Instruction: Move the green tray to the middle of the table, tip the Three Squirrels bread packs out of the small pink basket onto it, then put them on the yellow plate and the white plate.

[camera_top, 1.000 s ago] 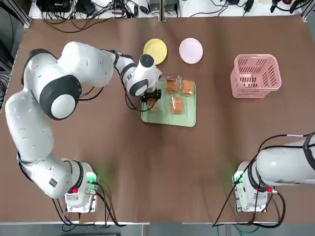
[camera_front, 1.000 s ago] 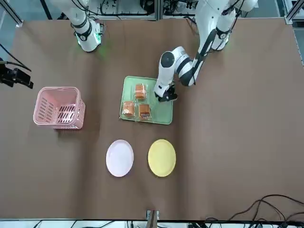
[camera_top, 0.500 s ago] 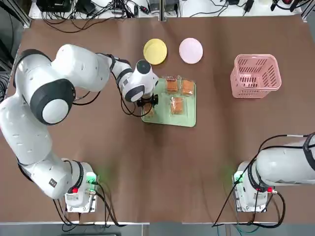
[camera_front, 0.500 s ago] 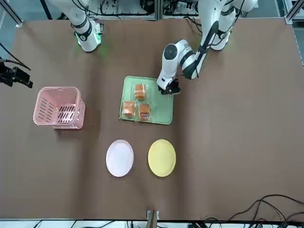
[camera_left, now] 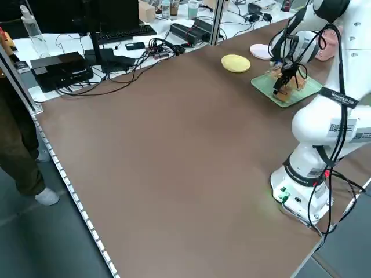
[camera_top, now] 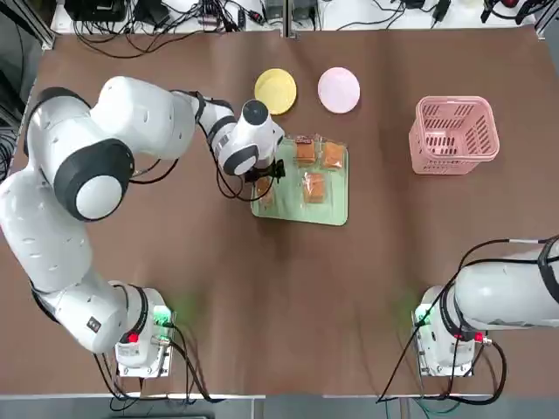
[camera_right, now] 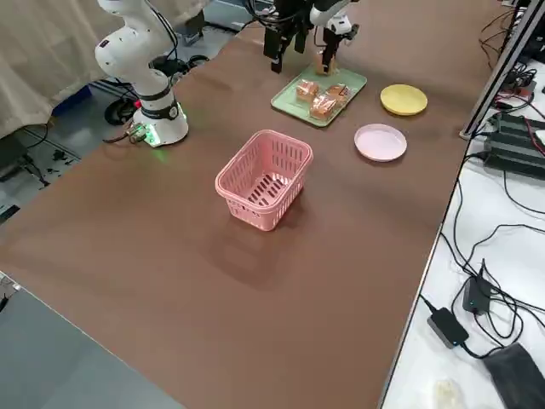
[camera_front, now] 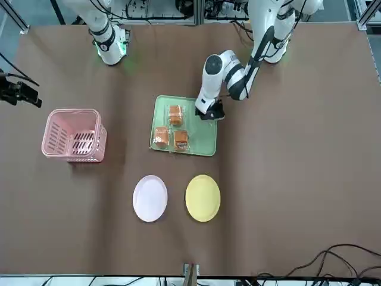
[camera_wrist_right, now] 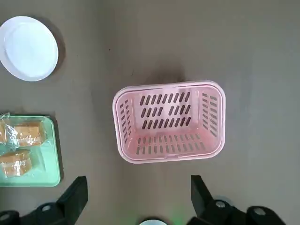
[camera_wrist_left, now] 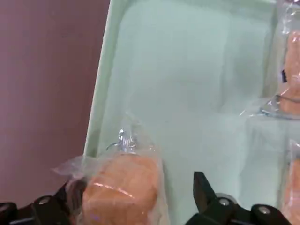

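left gripper spread over a bread pack on the tray's corner

the green tray [camera_top: 336, 209] lies near the middle of the table [camera_top: 262, 288], just short of the two plates. the yellow plate [camera_top: 275, 91] and the white plate [camera_top: 338, 90] sit side by side beyond it, both bare. the small pink basket [camera_top: 454, 134] stands upright and apart from the tray, on the robot's right side of the table, with nothing showing inside it in the right wrist view.

three of the three squirrels bread packs [camera_top: 314, 186] lie together on the tray's far half, two side by side and one just nearer the robot. a fourth pack [camera_wrist_left: 123, 190] lies at the tray's left edge, against the low rim, its clear wrapper crimped at one end.

the left gripper [camera_front: 209, 112] points down over that left edge of the tray. in the left wrist view its fingers stand wide apart on either side of the fourth pack, with a gap showing on one side; whether the other finger touches the wrapper cannot be told.

the right gripper [camera_wrist_right: 136, 197] hangs high above the basket, fingers spread, holding nothing, its arm folded back by its base.

no print on the wrappers can be read, apart from a small dark mark on one pack.
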Controlling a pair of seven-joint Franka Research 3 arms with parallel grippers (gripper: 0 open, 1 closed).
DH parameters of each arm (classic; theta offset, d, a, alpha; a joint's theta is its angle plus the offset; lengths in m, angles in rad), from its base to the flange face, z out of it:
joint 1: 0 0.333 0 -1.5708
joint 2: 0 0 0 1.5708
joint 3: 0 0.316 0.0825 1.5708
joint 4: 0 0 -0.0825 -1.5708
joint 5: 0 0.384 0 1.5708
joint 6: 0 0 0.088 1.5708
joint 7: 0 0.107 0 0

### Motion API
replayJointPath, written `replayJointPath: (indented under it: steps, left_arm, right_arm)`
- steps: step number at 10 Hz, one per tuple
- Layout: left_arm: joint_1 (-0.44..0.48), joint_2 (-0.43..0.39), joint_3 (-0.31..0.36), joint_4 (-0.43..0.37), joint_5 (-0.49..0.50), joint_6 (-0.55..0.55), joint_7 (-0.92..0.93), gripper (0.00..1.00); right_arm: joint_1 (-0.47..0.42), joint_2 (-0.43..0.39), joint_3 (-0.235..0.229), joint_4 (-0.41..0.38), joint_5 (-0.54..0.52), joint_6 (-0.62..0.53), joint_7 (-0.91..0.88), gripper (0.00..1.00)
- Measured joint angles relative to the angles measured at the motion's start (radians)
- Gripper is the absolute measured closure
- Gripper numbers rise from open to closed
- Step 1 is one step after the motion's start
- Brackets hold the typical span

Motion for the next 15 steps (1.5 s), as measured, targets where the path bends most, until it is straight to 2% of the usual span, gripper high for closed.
replayJointPath:
  steps: [9, 13, 15]
  left_arm:
    - [0.032, 0.0, 0.012, 0.086, 0.0, -0.055, -0.001, 0.0]
    - [0.084, -0.023, 0.013, 0.214, 0.0, -0.126, 0.001, 0.0]
    - [0.075, 0.026, 0.013, 0.309, 0.0, -0.129, 0.001, 0.0]
  right_arm:
    - [0.0, 0.0, 0.0, 0.0, 0.0, 0.014, 0.004, 0.03]
    - [-0.003, 0.0, -0.004, 0.0, 0.0, 0.014, 0.006, 0.03]
    - [-0.005, 0.0, -0.007, 0.0, 0.0, 0.014, 0.007, 0.03]
